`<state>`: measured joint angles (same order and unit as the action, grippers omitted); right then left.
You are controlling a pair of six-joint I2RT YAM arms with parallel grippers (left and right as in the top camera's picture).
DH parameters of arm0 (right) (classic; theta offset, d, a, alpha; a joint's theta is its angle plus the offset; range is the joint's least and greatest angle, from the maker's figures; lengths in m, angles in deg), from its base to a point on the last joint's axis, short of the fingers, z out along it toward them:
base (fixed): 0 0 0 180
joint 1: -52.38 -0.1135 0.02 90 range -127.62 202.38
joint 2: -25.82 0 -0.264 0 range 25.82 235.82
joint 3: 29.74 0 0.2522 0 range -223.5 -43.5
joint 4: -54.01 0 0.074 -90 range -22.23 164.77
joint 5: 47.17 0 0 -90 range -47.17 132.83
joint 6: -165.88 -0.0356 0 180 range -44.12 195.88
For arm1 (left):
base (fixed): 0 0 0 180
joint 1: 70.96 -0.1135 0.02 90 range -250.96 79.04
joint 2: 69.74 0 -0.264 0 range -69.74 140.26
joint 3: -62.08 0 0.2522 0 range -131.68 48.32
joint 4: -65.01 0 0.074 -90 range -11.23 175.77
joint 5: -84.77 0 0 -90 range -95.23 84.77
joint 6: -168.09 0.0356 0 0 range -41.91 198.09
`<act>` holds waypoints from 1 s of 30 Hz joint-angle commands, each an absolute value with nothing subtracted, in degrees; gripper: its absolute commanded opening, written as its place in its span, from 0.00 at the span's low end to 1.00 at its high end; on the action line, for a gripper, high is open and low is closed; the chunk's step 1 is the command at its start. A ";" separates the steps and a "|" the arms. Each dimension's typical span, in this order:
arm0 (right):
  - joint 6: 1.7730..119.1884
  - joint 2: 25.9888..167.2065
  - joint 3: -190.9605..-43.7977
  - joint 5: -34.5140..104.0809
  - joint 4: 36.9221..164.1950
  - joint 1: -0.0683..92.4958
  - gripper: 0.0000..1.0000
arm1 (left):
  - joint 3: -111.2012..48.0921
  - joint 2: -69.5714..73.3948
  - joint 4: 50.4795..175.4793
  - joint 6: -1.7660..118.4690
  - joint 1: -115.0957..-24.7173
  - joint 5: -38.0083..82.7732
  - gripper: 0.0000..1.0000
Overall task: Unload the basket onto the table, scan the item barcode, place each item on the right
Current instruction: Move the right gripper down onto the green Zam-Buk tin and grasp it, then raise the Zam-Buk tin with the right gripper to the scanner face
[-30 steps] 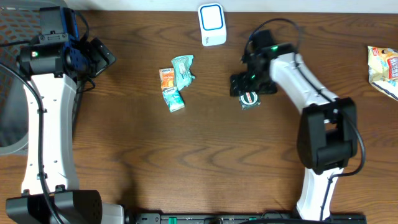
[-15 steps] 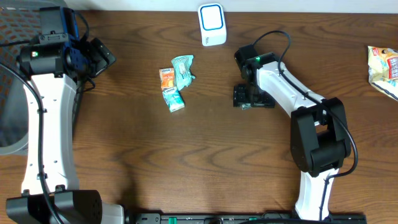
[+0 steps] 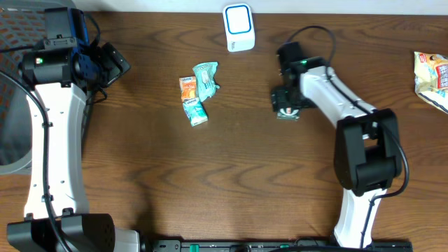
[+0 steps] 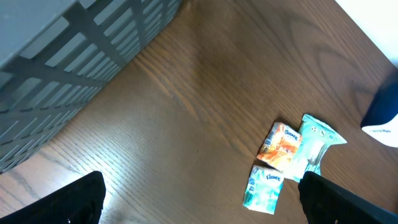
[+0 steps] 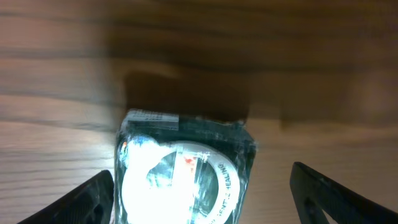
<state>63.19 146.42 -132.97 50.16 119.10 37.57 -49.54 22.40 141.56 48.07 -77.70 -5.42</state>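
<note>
Right tool (image 5: 202, 180): positioned low over the worktop (image 3: 231, 182), right of centre toward 1 o'clock. The jaws stand wide. Its fingers (image 5: 93, 199) flank a dark packet (image 5: 186, 162) without clamping it. A clear gap shows at the 3 o'clock finger, while the 9 o'clock finger sits very near the packet's edge; contact there cannot be confirmed.

Dark packet: lies flat on the worktop directly beneath the right tool, with a round white label facing up. The label's lettering is partly legible but blurred. No barcode can be made out on the visible face.

Scanner (image 3: 239, 26): a white unit with a blue face, at the 12 o'clock edge of the worktop. It lies toward 10 o'clock of the dark packet and is apart from it.

Left tool (image 4: 199, 190): raised over the 10 o'clock corner, jaws wide, nothing between them. A grey basket (image 4: 68, 62) lies at 9 o'clock, on the worktop's edge.

Other items: three small packets (image 3: 197, 92) are clustered near centre, toward 11 o'clock, and touch one another. A snack bag (image 3: 430, 77) sits at the 2 o'clock edge, partly out of frame.
</note>
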 commanded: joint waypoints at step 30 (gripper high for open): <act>47.19 146.90 -127.42 48.56 117.57 34.01 0.01 | -49.63 22.03 141.71 47.78 -77.90 -5.75 0.98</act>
